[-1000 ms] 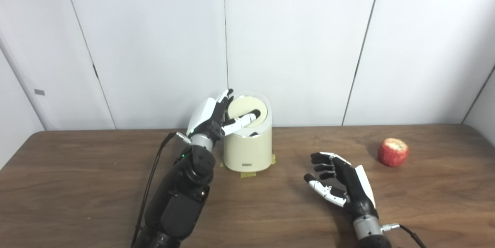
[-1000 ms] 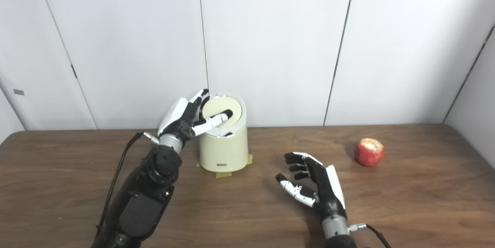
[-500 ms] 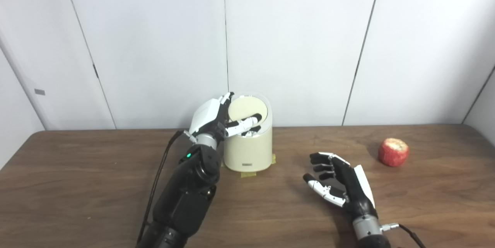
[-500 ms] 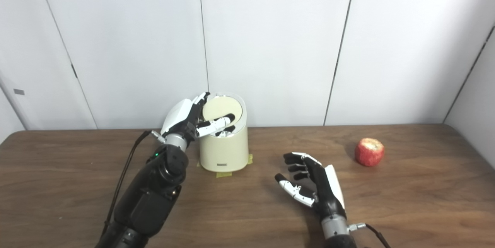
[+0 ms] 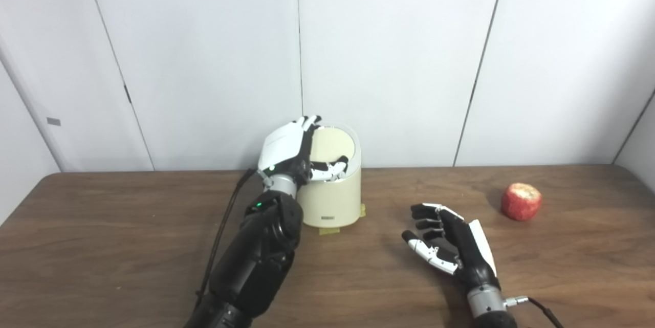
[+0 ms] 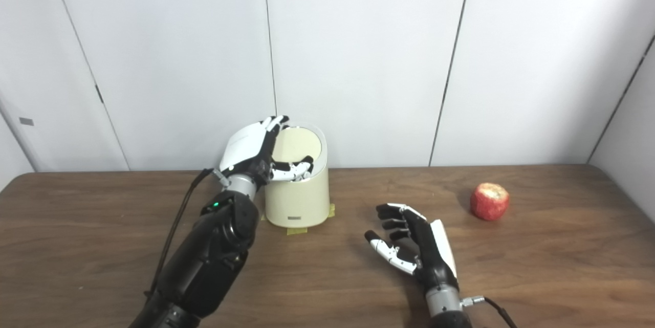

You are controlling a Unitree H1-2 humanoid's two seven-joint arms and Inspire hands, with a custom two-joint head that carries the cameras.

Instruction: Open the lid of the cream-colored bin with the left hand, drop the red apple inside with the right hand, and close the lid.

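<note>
Fingers [image 5: 308, 124] of my left hand [image 5: 289, 150] are open at the bin [image 5: 331, 200] lid [image 5: 331, 145]; right hand [image 5: 453, 246] stays partly closed and empty. I see a brown wooden table [image 5: 102, 246] against white wall panels [image 5: 389, 51]. Bin is cream, round; apple [image 5: 521, 201] red, pale-topped.

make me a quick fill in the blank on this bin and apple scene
1. The red apple lies on the ____, touched by neither hand.
2. The ____ hand is at the lid of the cream-colored bin.
3. The right hand holds ____, fingers bent.

Missing words: table; left; nothing
</note>
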